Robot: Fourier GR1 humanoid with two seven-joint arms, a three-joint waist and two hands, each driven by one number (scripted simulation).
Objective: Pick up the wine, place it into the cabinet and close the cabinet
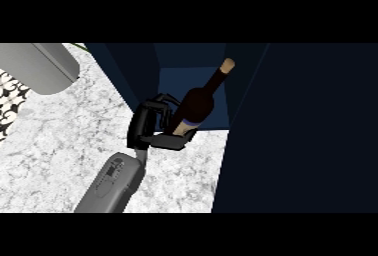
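Wine [198, 102] is the thing to watch in the head view, our only view: the dark bottle leans with its pale cork top toward one o'clock and its base at the front edge of the open cabinet [193, 74], whose blue interior sits at twelve o'clock of the picture. We see one hand [151, 127], black, just at nine o'clock of the bottle's lower body, its fingers curled round the base and the thumb part tucked under it at six o'clock, so we judge that it has hold of the bottle. Which arm this is we cannot tell for certain; its grey forearm [112, 182] comes up from seven o'clock, and we read it as the left. The other hand does not show. The step in hand, as we judge it, is setting the bottle inside. To do it well we would bring the bottle upright before letting go, since it tilts now, and carry it further toward twelve o'clock so that the base rests wholly on the cabinet floor, clear of the door [303, 125], the big dark panel at three o'clock. The marbled counter [66, 145] lies at eight o'clock.
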